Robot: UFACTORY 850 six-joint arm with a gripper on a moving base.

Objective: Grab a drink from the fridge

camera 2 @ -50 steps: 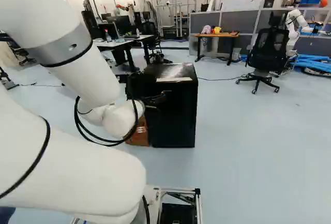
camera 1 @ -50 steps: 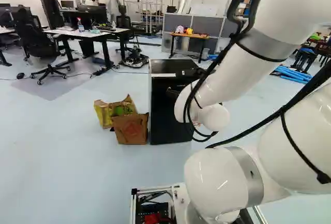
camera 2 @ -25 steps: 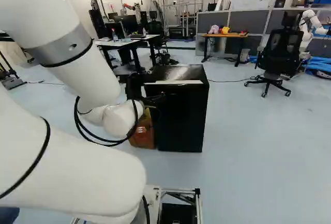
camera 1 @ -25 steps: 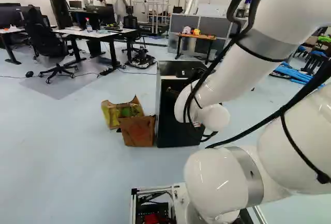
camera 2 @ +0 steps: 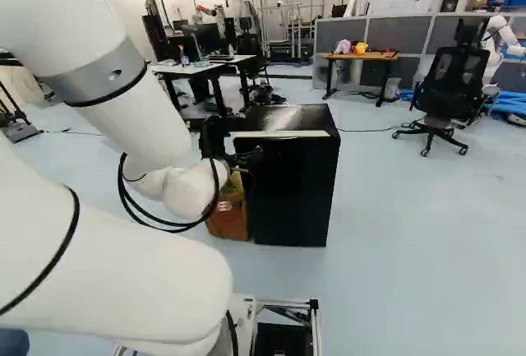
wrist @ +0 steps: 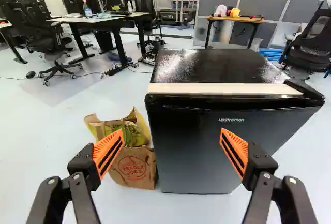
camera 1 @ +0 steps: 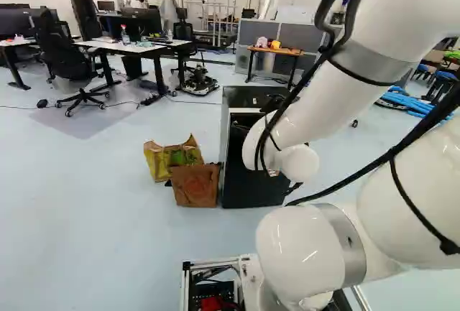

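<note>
In the right base view my gripper (camera 2: 249, 157) shows dark against the black fridge (camera 2: 294, 183). In the wrist view the gripper (wrist: 170, 151) stands wide open, orange pads apart, with nothing held between them. Ahead of it is the same fridge (wrist: 201, 146), seen from the front and above. One finger overlaps its door in this view; the other overlaps the paper bags beside it. A pale strip (wrist: 222, 89) runs between the fridge's top and its door front; whether the door is ajar I cannot tell. No drink shows.
Brown and yellow paper bags (camera 1: 195, 184) stand on the floor against the fridge's side. Farther off are a white desk (camera 1: 129, 47), a small wooden table (camera 2: 362, 56) before grey partitions, and an office chair (camera 2: 448, 85). Another robot (camera 2: 500, 39) stands behind that chair.
The base has moved: the scene has shifted rightward in both base views and the fridge looks slightly nearer. The arm keeps its pose. The pale strip shows longer in the right base view.
</note>
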